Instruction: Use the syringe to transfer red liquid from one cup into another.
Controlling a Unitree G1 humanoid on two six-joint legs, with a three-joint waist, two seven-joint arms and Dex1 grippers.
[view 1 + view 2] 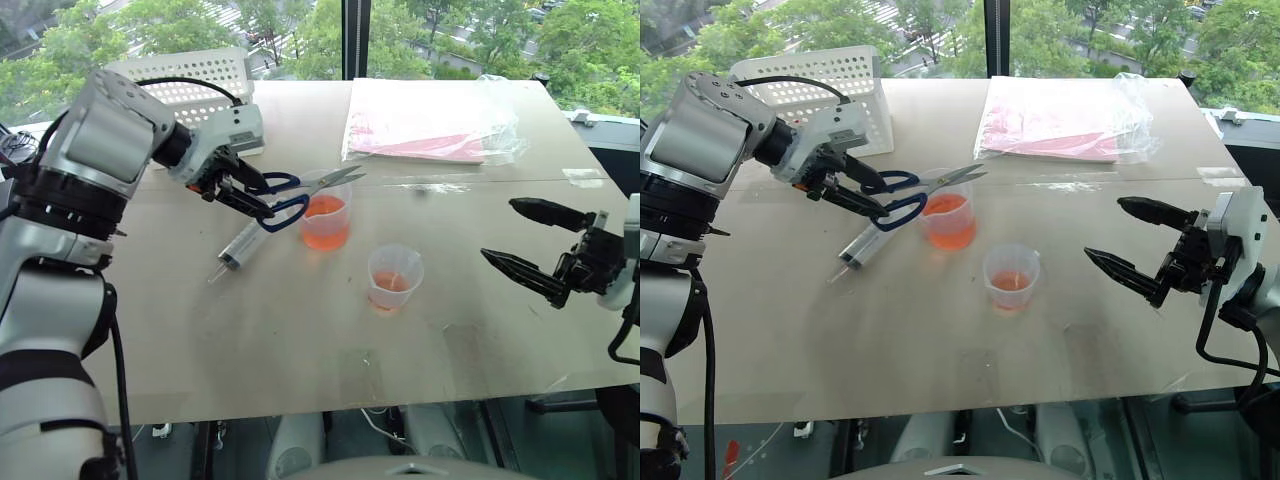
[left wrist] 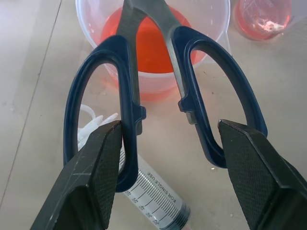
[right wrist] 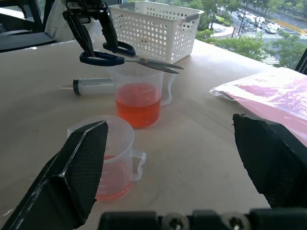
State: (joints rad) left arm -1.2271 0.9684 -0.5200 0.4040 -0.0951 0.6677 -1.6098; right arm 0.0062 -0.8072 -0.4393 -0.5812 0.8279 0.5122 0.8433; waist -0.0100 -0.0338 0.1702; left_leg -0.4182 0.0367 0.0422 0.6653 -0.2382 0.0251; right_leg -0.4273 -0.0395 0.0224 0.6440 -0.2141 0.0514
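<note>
Syringe [image 1: 240,247] lies flat on the surface [image 1: 300,340], its long axis running from about 1 o'clock, where the plunger end sits near the taller spouted cup [image 1: 326,222], down to 7 o'clock, where the tip points toward the near left edge. It sits directly below and at roughly 6 o'clock from the left end effector [image 1: 247,189], which makes the left arm clearly the nearer one. That end effector is pinching the blue-handled scissors [image 1: 300,192], one finger through each handle loop pressing inward, with the blades reaching out over the red liquid [image 1: 325,228] in the taller cup. Whether the scissors rest on the cup rim or hang just above it is hard to tell. The right end effector [image 1: 530,240] hovers well apart at 3 o'clock, fingers spread wide and empty, closer to the smaller cup [image 1: 394,278] than to the syringe. Any grasp of the syringe probably has to wait until the left end effector is free of the scissors.
</note>
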